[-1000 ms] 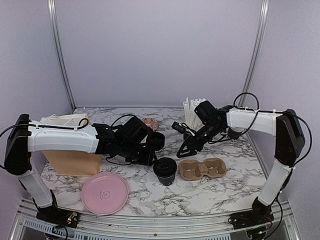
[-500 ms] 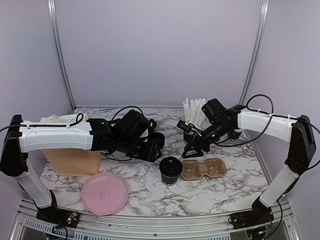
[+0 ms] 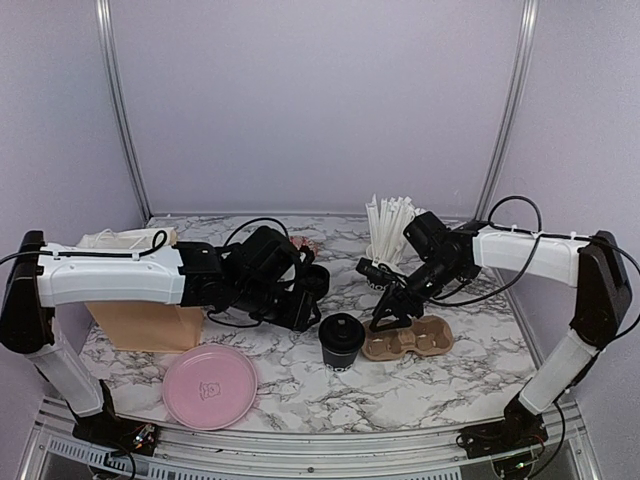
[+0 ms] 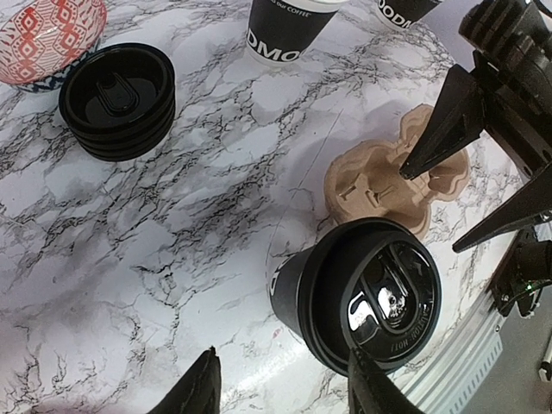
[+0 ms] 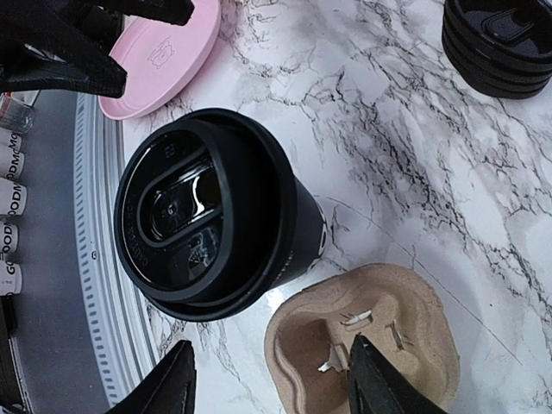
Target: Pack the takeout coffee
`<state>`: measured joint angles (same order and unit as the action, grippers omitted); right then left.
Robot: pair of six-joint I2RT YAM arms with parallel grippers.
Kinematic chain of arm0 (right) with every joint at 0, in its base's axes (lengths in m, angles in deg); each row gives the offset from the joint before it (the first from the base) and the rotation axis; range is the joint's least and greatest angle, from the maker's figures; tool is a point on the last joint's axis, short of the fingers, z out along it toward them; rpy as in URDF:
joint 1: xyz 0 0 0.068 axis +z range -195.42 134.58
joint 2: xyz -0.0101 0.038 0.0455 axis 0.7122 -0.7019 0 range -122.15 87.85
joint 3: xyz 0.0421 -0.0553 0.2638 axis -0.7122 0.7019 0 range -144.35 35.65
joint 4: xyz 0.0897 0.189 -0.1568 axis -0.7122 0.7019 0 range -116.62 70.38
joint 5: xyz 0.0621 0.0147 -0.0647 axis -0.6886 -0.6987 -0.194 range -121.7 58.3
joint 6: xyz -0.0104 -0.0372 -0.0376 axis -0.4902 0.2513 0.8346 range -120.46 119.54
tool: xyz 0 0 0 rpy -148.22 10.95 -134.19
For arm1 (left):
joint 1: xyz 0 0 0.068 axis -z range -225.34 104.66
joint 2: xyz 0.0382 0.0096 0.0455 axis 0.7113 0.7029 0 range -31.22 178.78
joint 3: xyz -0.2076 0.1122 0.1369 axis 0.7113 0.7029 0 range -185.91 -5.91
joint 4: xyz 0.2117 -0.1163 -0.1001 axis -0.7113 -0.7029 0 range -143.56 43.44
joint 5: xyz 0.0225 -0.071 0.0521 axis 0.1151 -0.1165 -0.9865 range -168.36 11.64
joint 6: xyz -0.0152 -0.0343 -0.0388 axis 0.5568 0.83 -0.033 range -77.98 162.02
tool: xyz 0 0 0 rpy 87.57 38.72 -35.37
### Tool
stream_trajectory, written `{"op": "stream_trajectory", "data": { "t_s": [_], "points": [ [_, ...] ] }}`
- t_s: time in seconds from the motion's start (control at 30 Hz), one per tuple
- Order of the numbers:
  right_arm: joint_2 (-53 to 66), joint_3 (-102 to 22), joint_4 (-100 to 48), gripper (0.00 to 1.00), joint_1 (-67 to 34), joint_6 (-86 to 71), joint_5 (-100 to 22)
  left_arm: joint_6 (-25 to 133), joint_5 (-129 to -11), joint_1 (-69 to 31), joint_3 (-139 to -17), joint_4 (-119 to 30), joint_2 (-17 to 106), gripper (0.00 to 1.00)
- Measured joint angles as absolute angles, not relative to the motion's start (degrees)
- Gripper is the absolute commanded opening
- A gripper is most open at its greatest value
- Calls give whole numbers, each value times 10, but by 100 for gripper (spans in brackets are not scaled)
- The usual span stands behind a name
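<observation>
While the lidded coffee cup (image 3: 342,340) stands upright on the worktop (image 3: 290,385) just beside the pulp carrier (image 3: 408,338), the left hand (image 4: 285,384) and right hand (image 5: 272,384) hover spread and empty. A clean lift likely means pinching the cup wall below the lid and keeping it level.

The lidded black paper cup (image 3: 342,340) stands on the marbled table top (image 3: 290,385) near the front middle. The brown pulp two-hole carrier (image 3: 405,338) is just beside it on the right. The round pink plastic plate (image 3: 210,386) lies well left of the cup, nearer the front edge, and the tan paper bag (image 3: 140,325) stands behind the plate. A stack of round black plastic lids (image 4: 118,99) sits behind and left of the cup, with the red-patterned round bowl (image 4: 47,34) just beyond it. The black cup of tall white straws (image 3: 390,225) stands behind the carrier. An open black paper cup (image 4: 289,26) stands there too. Its neighbour (image 4: 405,9) is possibly the straw cup, but the frame cuts it off.
</observation>
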<state>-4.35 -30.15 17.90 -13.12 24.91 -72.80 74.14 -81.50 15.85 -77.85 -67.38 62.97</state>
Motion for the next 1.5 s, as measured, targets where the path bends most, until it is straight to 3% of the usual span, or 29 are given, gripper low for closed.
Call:
{"op": "stream_trajectory", "data": {
  "t_s": [0.43,0.7,1.5],
  "points": [
    [-62,-313,196,67,-131,264,-765,733,-801,145,-782,-670,647,43],
    [-60,-312,201,60,-131,271,-777,737,-777,139,-793,-657,678,41],
    [-137,-378,179,58,-131,235,-748,765,-760,139,-780,-655,677,37]
  ]
}}
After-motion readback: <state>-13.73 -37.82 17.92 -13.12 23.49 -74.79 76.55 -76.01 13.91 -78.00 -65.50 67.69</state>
